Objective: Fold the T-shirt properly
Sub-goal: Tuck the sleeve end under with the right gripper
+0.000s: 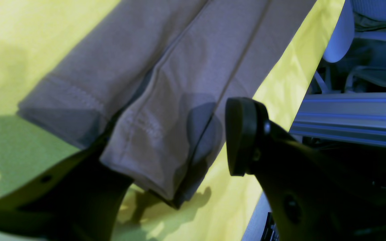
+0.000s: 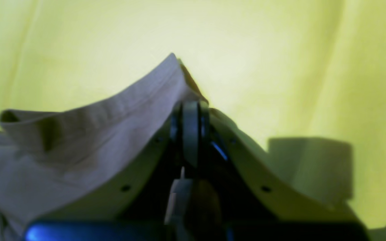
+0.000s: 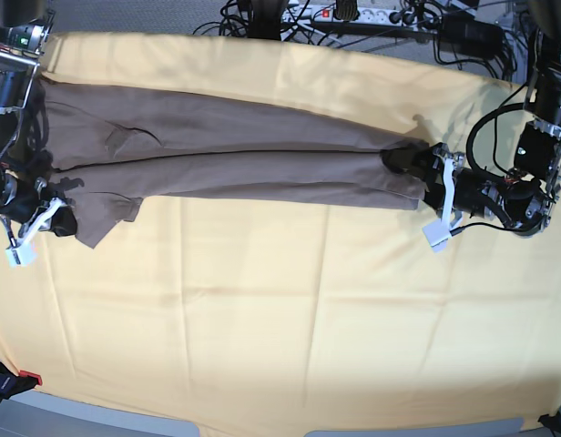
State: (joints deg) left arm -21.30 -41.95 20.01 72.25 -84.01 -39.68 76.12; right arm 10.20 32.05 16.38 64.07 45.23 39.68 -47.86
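While the T-shirt [image 3: 226, 150] lies long, right claw [image 2: 190, 110] pinches its edge; left claw [image 1: 166, 147] gapes beside its hem.

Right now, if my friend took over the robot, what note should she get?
Left gripper: open, jaws straddling the hem end of the soft taupe cloth T-shirt, nothing pinched yet.
Right gripper: shut on the T-shirt's other end, lifting a corner into a peak.
The T-shirt lies as a long narrow band across the far side of the pale yellow cloth, sides already folded inward.
Left to do: close the left gripper on the hem, then probably fold the band end to end into a neat packet.
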